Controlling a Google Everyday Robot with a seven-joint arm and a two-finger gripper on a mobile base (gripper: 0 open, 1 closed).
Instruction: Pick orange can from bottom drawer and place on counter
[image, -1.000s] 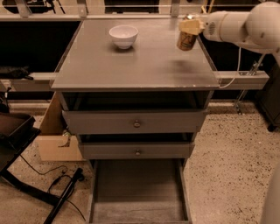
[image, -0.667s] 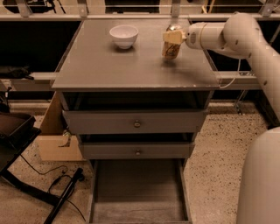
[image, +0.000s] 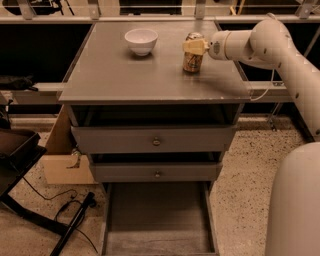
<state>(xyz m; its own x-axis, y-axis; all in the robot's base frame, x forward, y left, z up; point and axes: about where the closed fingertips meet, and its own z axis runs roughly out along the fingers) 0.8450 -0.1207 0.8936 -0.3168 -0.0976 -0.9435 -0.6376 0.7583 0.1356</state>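
The arm reaches in level from the side, wrist straight. The hand (image: 194, 47) is loosening around the upper part of the orange can (image: 192, 62), which stands upright beneath it on the surface (image: 125, 80). Since a moment ago, hand and can have come lower and nearer the white bowl (image: 141, 40), which sits beyond the fingertips.

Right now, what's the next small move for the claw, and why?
Probably keep opening the claw and let go: it is already loosening around the top of the orange can, which stands upright and looks seated on the counter, apart from the white bowl. The bottom drawer stands open below.
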